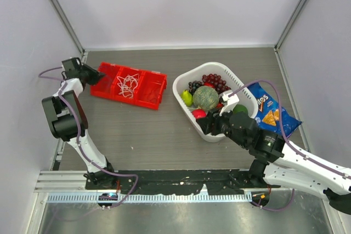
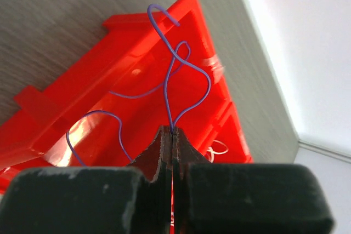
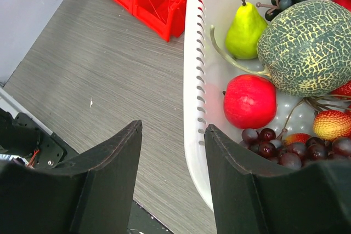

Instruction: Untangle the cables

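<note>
Here, the left gripper (image 2: 172,131) pinches a thin purple cord (image 2: 168,97) that looks light and floppy, best held near a loop

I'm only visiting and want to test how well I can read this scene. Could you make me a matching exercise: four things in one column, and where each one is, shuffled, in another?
Things:
1. purple cord
2. white cords
3. green pear
4. chip bag

Places:
A. inside the white basket
B. on the table, beside the basket
C. pinched in the shut left pincer
D. in the middle compartment of the red bin

Pairs: 1-C, 2-D, 3-A, 4-B.
</note>
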